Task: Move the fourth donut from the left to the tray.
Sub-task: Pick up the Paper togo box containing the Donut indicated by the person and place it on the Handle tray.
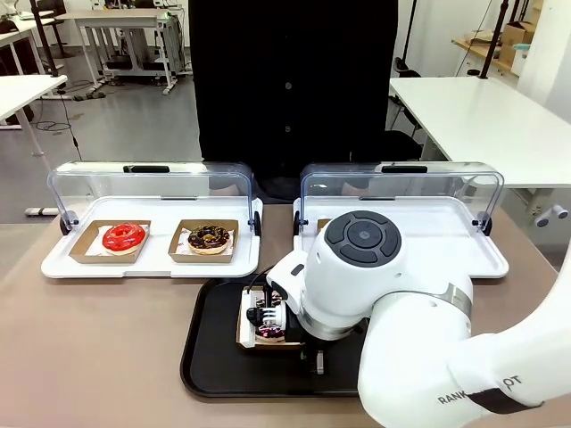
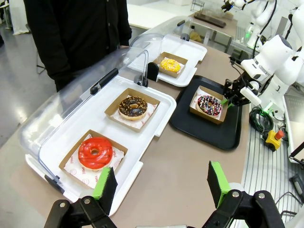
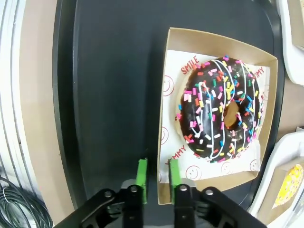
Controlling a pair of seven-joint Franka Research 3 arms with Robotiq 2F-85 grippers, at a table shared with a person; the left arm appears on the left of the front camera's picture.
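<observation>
Two arms at the table, and the right one takes up the lower right of the front view, its white bulk bent low over the black tray (image 1: 210,357) and hiding most of the fourth donut (image 1: 269,332), just a sliver of dark glaze peeking out by the wrist. The right wrist view opens it right up: the donut (image 3: 219,108) sits in its small cardboard tray (image 3: 176,40), which rests flat on the black tray (image 3: 109,95), chocolate glaze with white drizzle and bright sprinkles all over. The right gripper (image 3: 156,176) has its green pads drawn nearly together on either side of the cardboard wall at the near corner; whether they actually pinch it, I cannot tell. From the left wrist view you get the wide picture the front camera loses: the left gripper (image 2: 161,187) hangs above the bare tabletop, fingers spread wide, nothing between them. Beyond it, a red donut (image 2: 95,153) and a dark sprinkled donut (image 2: 133,107) lie in one white display tray (image 2: 156,121) with its clear lid up, and a yellow donut (image 2: 170,65) in the other, which the arm blocks from the front. A person in black (image 1: 294,80) stands across the table behind the lids.
</observation>
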